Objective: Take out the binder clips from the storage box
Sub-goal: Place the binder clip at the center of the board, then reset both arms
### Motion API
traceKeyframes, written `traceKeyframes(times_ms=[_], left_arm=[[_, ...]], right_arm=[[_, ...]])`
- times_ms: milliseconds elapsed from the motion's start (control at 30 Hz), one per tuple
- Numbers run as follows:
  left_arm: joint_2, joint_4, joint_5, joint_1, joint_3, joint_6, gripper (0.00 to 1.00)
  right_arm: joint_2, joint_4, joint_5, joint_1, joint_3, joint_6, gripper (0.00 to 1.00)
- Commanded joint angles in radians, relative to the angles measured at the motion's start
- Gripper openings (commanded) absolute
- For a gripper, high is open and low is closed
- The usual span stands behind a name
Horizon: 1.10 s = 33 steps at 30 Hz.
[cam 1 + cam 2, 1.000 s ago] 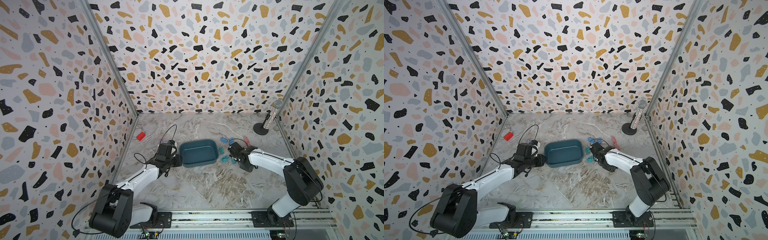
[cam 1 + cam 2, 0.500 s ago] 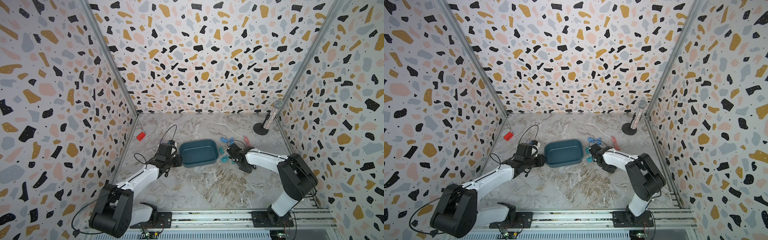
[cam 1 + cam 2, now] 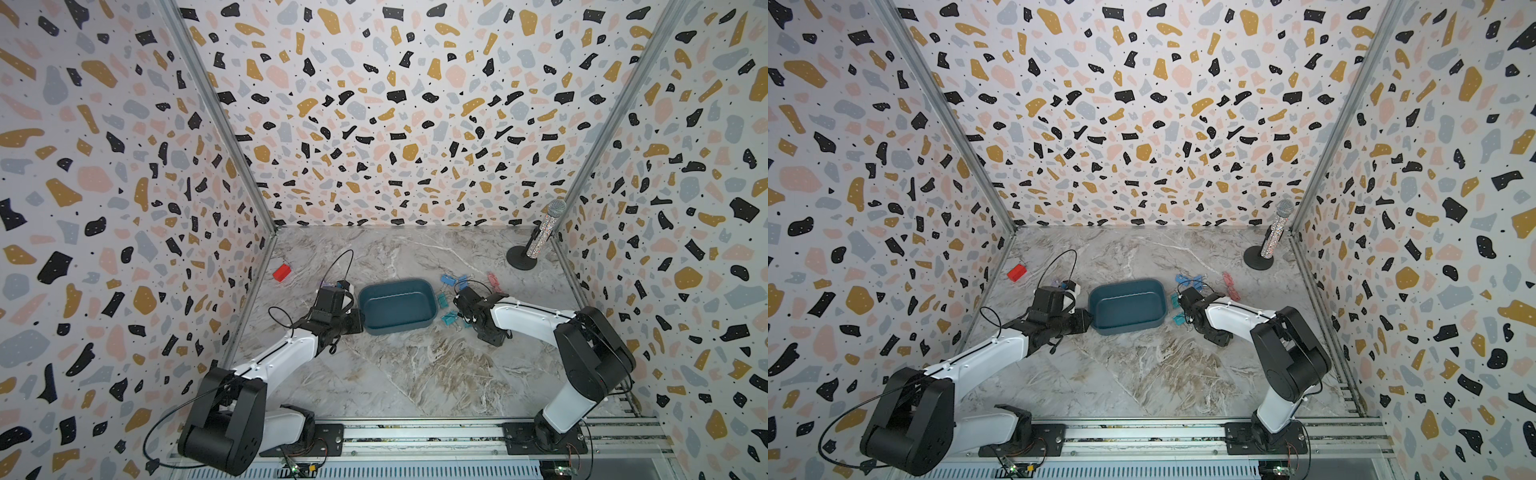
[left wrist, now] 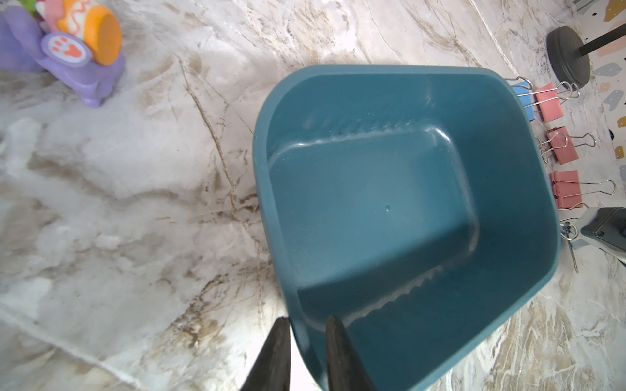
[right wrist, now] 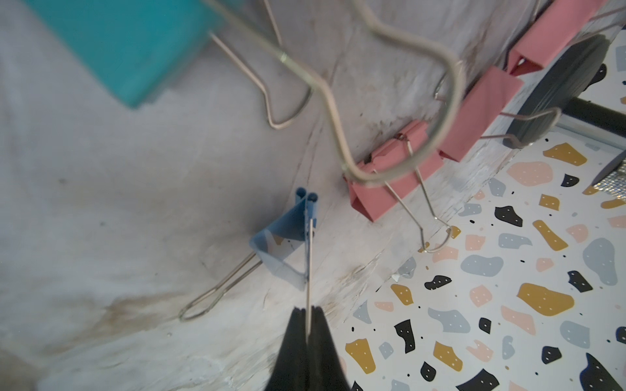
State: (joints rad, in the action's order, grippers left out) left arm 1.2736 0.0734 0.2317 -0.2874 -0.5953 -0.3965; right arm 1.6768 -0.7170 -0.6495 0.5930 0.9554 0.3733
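The dark teal storage box [image 3: 397, 307] [image 3: 1127, 305] [image 4: 372, 203] sits mid-table and no clip shows inside it. My left gripper [image 3: 359, 322] [image 3: 1088, 322] [image 4: 306, 321] is part open over its near-left rim, one finger inside and one outside. Binder clips lie on the table to the right of the box: blue [image 3: 449, 279] [image 3: 1183, 278], teal [image 3: 449, 318] [image 5: 125, 44] and pink [image 3: 493, 279] [image 4: 562, 149] [image 5: 393, 176]. My right gripper [image 3: 459, 298] [image 3: 1181, 297] [image 5: 309, 308] is among them, shut on one wire handle of a blue binder clip [image 5: 284, 243] low over the table.
A red block [image 3: 281, 272] [image 3: 1016, 272] lies by the left wall. A purple-and-orange toy [image 4: 67, 50] stands just behind my left wrist. At the back right corner a glitter microphone on a black round stand [image 3: 536, 243] [image 3: 1271, 243] leans. Patterned walls close three sides.
The right arm's elbow has swung a little to the left while its gripper stays among the clips. The left arm and the box have not moved.
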Motion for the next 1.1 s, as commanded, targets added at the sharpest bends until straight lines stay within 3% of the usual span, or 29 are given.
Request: traceKeyframes(times_ms=[0, 433, 767, 1067], left_arm=[[-0.013, -0.034, 0.017, -0.003, 0.012, 0.006, 0.23], [-0.015, -0.034, 0.017, -0.003, 0.014, 0.007, 0.23], [-0.018, -0.032, 0.017, -0.004, 0.014, 0.005, 0.23], [-0.020, -0.025, 0.003, -0.002, 0.011, 0.003, 0.23]], right_arm=[[0.010, -0.010, 0.023, -0.004, 0.002, -0.016, 0.08], [0.017, -0.015, 0.042, -0.004, 0.006, -0.027, 0.14], [0.010, -0.017, 0.038, -0.004, 0.016, -0.041, 0.29], [-0.095, -0.032, 0.080, -0.003, 0.049, -0.021, 0.35]])
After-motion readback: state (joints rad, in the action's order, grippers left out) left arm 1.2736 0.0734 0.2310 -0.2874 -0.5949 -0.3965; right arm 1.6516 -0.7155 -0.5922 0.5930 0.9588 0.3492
